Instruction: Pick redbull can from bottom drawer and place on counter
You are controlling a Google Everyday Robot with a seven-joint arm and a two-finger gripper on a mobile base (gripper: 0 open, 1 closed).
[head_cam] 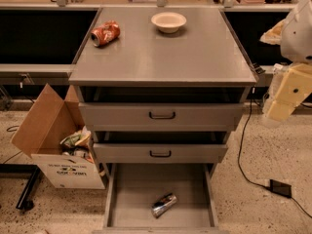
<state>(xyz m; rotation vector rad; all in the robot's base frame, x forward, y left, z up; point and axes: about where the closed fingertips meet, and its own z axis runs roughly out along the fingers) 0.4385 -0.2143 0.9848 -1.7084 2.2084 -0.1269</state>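
Observation:
The redbull can lies on its side on the floor of the bottom drawer, near the drawer's front and a little right of centre. The drawer is pulled fully out. The counter is the grey top of the cabinet above it. My gripper hangs at the right edge of the view, beside the cabinet's right side at the height of the top drawer. It is well above and to the right of the can and holds nothing that I can see.
A dented orange-red can and a white bowl sit at the back of the counter. Two shallower drawers stand slightly open above the bottom one. An open cardboard box stands on the left. A black cable and adapter lie on the floor at right.

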